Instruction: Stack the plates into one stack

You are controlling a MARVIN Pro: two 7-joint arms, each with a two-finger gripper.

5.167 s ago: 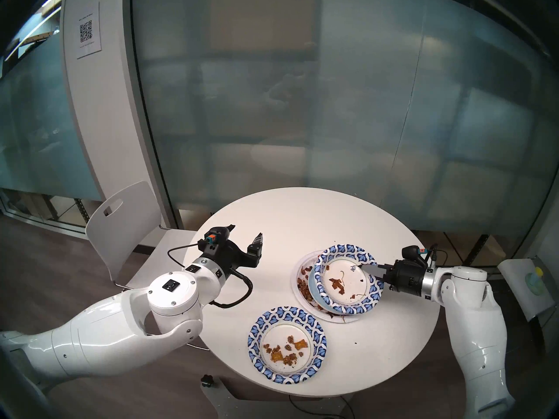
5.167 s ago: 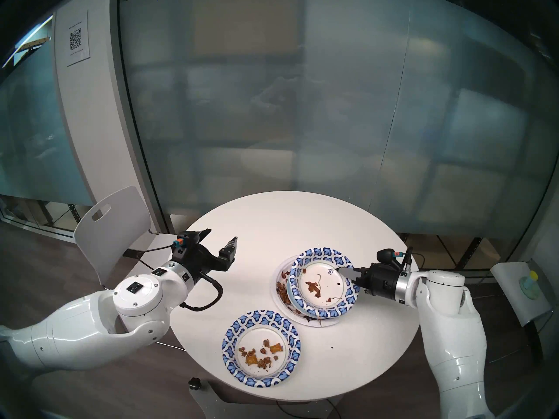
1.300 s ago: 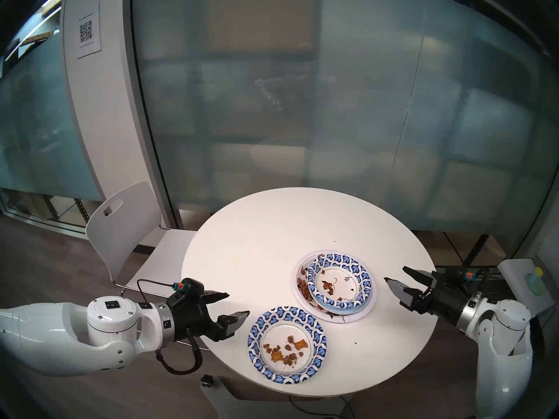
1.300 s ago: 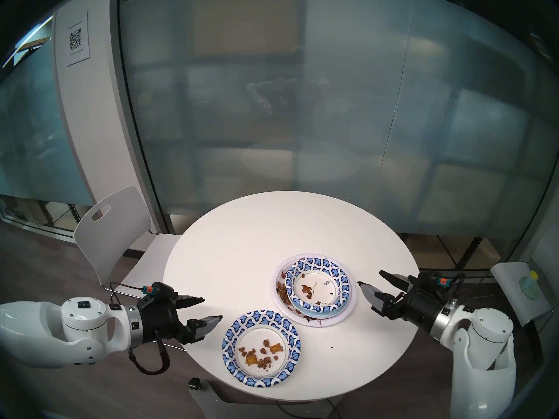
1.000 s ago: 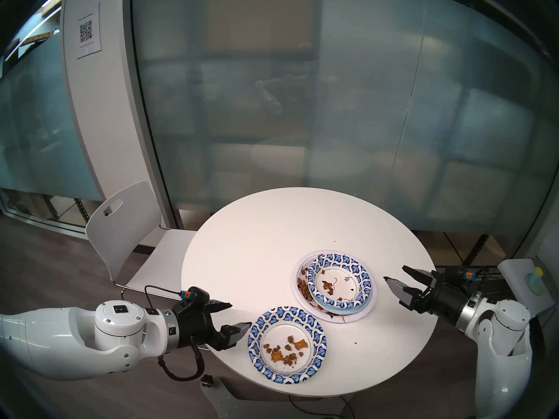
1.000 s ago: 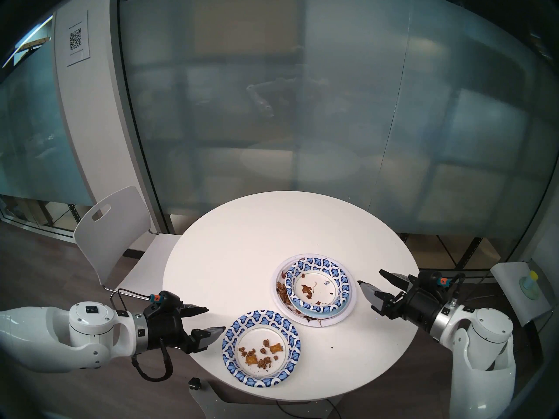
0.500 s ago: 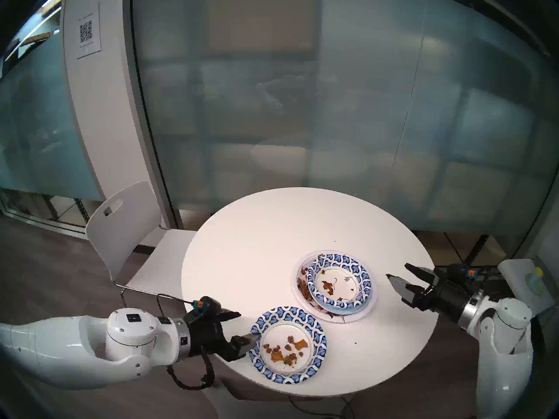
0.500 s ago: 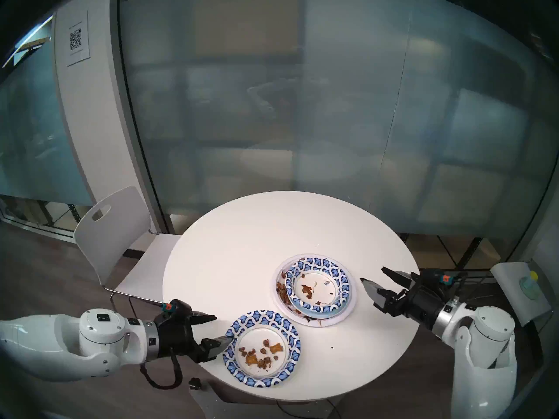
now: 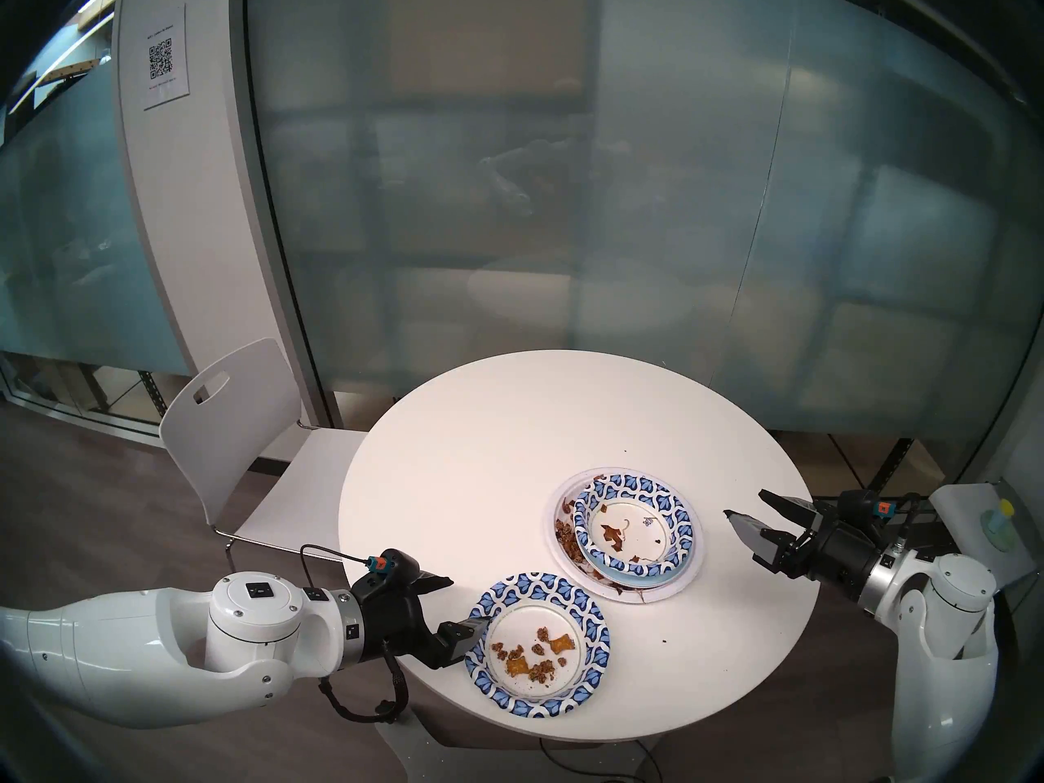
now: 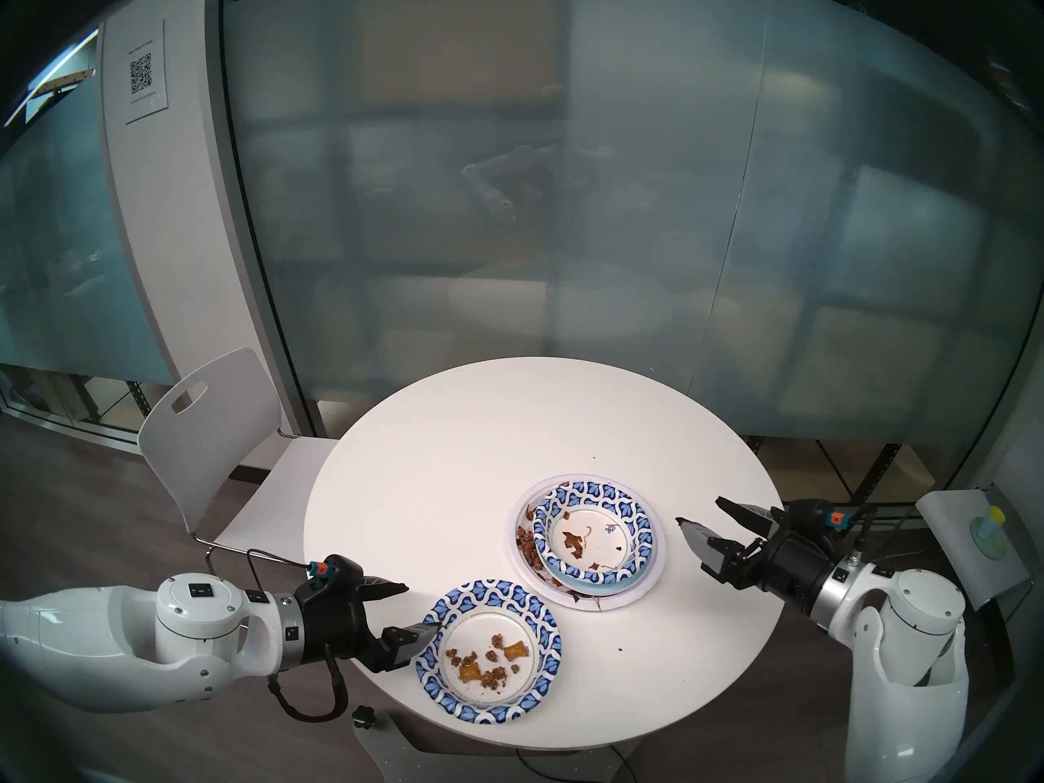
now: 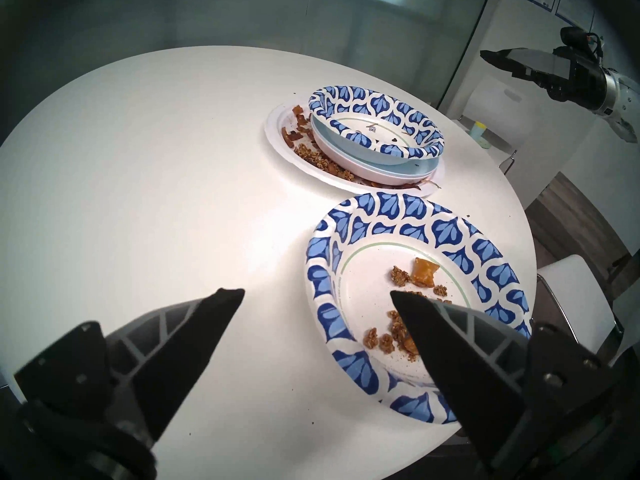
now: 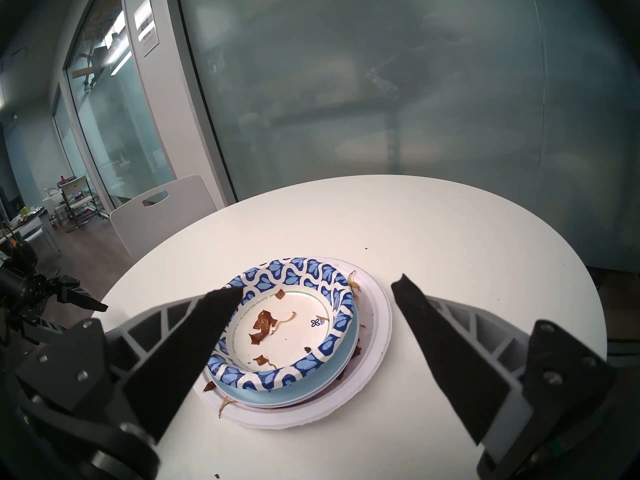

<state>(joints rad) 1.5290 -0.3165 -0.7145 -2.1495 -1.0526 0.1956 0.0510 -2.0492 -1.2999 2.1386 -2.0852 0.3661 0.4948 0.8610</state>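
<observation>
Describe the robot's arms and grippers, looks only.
Both arms have glossy white rounded shells with a silver ring at each wrist. The left gripper and right gripper are black, each with two pointed fingers with grey ribbed backs. Each wrist carries a small black camera with an orange-and-teal connector, and a black cable loops under the left wrist.

A white paper sign (image 9: 164,57) on the pillar, upper left, bears a QR code; its text is illegible.
</observation>
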